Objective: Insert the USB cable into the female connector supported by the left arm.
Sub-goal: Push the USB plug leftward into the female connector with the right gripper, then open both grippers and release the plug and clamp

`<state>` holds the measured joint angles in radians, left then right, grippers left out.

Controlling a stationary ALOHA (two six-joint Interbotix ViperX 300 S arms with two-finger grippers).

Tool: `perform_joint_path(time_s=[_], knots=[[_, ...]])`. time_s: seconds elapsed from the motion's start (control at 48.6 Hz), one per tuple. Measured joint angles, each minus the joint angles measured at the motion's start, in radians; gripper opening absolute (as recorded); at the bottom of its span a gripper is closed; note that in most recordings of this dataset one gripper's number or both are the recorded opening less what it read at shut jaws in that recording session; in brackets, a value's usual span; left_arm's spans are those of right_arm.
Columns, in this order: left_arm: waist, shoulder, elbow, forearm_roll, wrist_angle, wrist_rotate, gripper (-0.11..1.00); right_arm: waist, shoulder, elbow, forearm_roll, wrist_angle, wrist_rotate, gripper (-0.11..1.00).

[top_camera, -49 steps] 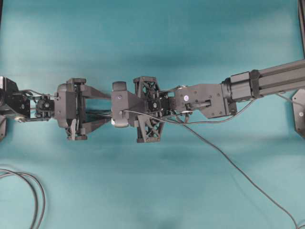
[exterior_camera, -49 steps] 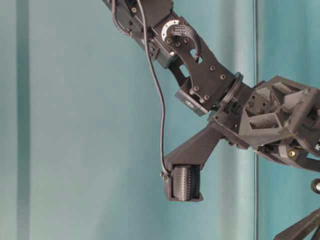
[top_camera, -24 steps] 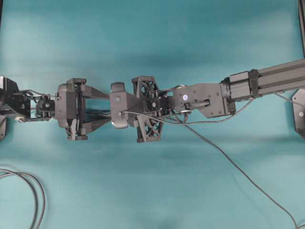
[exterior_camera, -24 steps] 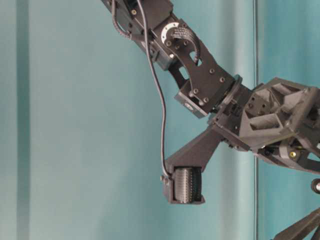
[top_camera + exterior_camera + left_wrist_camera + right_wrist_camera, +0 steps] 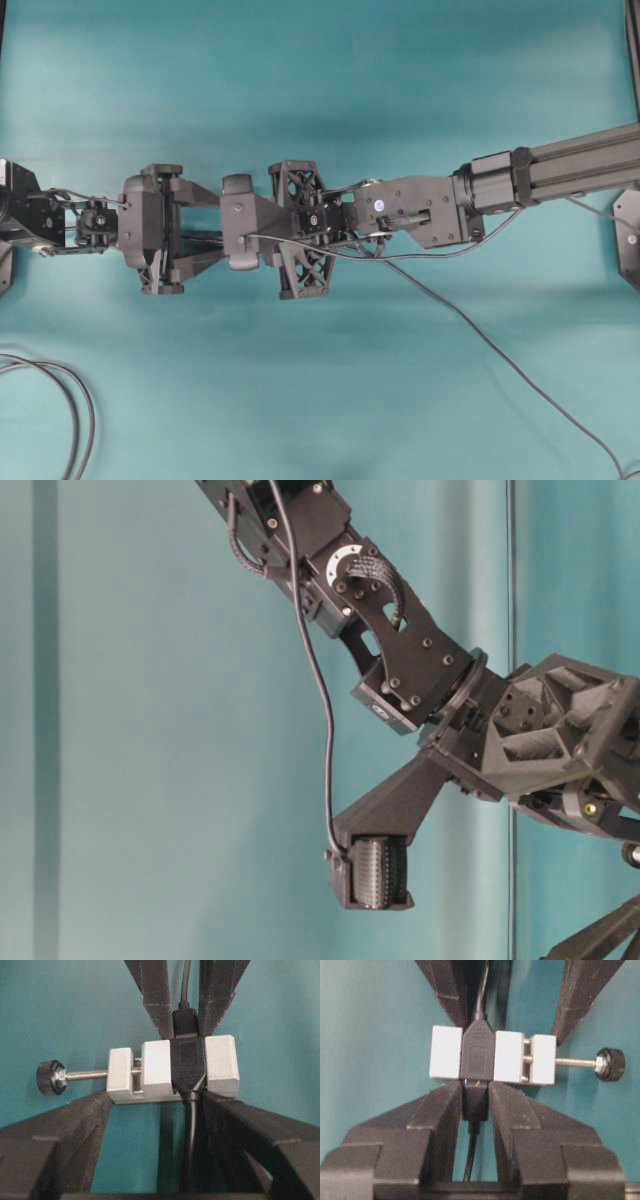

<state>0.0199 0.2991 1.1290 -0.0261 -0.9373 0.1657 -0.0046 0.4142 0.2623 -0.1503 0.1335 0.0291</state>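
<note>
The female connector (image 5: 187,1065) is a black socket clamped in a white block (image 5: 157,1067) with a dark-knobbed screw (image 5: 49,1077). My left gripper (image 5: 157,1097) stands wide and holds that block at its fingertips, above the table. My right gripper (image 5: 476,1087) is shut on the black plug (image 5: 476,1102) of the USB cable (image 5: 500,350). The plug is pushed into the socket (image 5: 477,1057), with only a sliver of silver showing. In the overhead view the left arm (image 5: 145,235) and the right arm (image 5: 570,165) meet nose to nose. The plug and socket are hidden there.
Thick black cables (image 5: 75,410) loop at the table's front left corner. The USB cable trails from the right wrist to the front right corner. A black mount (image 5: 628,235) sits at the right edge. The right wrist camera (image 5: 375,870) hangs low in the table-level view.
The right arm has slid a little to the left, carrying the plug toward the left gripper. The left arm has stayed in place.
</note>
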Motion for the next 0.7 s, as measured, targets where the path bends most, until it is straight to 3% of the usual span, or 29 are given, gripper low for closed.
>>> perform_joint_path(time_s=[0.699], knots=[[0.000,0.000,-0.003,0.000,0.002,0.017,0.83,0.005,0.000,-0.008,0.002,0.005,-0.015,0.21]])
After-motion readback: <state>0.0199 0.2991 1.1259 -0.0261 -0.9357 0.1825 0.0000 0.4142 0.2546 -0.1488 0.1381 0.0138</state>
